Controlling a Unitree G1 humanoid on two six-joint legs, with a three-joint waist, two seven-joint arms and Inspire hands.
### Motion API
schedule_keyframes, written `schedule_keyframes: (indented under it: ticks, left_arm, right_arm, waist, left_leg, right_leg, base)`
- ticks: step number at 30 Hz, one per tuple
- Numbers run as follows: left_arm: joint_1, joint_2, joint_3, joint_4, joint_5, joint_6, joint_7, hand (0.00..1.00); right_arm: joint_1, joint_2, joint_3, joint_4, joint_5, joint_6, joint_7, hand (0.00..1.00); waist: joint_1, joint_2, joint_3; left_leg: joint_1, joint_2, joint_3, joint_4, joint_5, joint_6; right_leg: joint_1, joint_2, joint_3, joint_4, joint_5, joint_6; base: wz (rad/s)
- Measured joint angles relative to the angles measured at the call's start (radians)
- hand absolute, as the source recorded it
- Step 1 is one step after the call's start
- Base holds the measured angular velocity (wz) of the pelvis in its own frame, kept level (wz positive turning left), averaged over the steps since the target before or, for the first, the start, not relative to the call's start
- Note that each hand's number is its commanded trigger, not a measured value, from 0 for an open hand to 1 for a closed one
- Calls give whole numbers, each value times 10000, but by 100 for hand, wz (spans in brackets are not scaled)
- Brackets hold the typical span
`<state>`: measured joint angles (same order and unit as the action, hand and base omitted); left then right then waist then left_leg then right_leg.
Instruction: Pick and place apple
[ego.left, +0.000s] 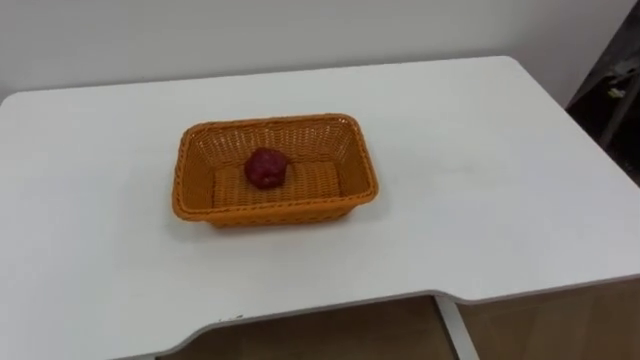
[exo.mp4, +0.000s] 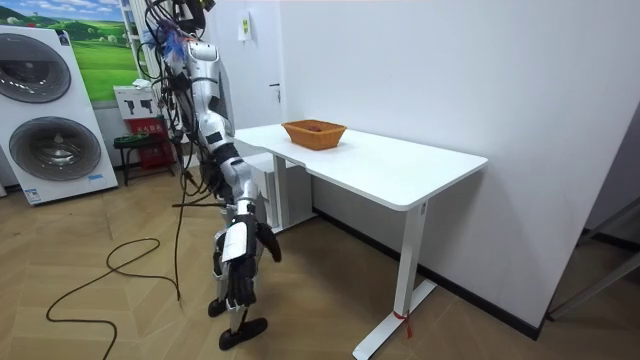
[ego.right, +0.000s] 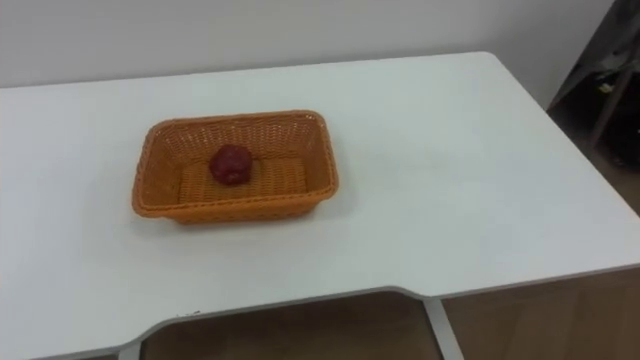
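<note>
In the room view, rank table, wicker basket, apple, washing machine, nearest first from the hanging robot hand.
1. Table, beside the robot hand.
2. Wicker basket and the apple in it: too close to call.
3. Washing machine, at the room view's left.

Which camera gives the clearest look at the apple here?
The left eye view: the apple lies in plain sight inside the basket, seen from above. The right eye view shows it much the same. In the room view it is a small red patch in the far basket.

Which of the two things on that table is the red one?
The apple, round and dark red; it lies inside the orange woven basket.
</note>
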<state>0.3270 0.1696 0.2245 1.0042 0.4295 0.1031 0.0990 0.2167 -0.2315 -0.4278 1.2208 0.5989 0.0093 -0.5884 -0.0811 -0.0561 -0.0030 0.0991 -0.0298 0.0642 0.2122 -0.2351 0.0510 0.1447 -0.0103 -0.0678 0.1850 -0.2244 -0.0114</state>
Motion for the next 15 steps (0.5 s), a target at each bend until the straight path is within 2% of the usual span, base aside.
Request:
schedule_keyframes:
  ticks: [4, 7, 9, 12, 15]
  left_arm:
    - [-33, -60, -10, 31, -12, 116, -203, 0]
    - [-32, -102, -156, 238, 22, 207, -201, 0]
    - [-229, -143, -308, 384, 3, 213, -199, 0]
    - [-425, -295, -550, 438, -11, 211, -151, 0]
    - [-629, -372, -1124, 633, -47, 227, -136, 0]
  right_arm:
    - [4, 178, 847, 682, -418, 526, 1492, 0]
    - [-36, 231, 1854, 1066, -1604, 587, 2407, 0]
    - [-187, 229, 2426, 1152, -2383, 781, 2881, 0]
    - [-411, 247, 3123, 1101, -3629, 935, 3488, 0]
    - [-672, 302, 3650, 895, -5029, 1007, 3865, 0]
  waist:
    - [116, 70, 12]
    - [156, 100, 22]
    - [263, 124, 26]
    - [496, 278, 19]
    - [594, 479, 73]
  left_leg:
    - [78, -11, 22, -52, 0, 10]
    - [161, -9, 43, -72, -1, 10]
    - [173, -4, 41, -69, -3, 9]
    - [151, 8, 65, -58, -11, 14]
    - [157, 0, 18, -59, -19, 25]
  right_leg:
    - [-17, -31, 3, -30, -2, 7]
    - [63, -23, -7, -23, -3, 8]
    - [72, -16, 58, -25, -4, 10]
    - [22, -10, 50, 12, -1, 7]
    - [56, -34, -75, 13, 1, 10]
  base:
    - [-3]
    - [-2]
    - [-2]
    - [-3]
    - [6]
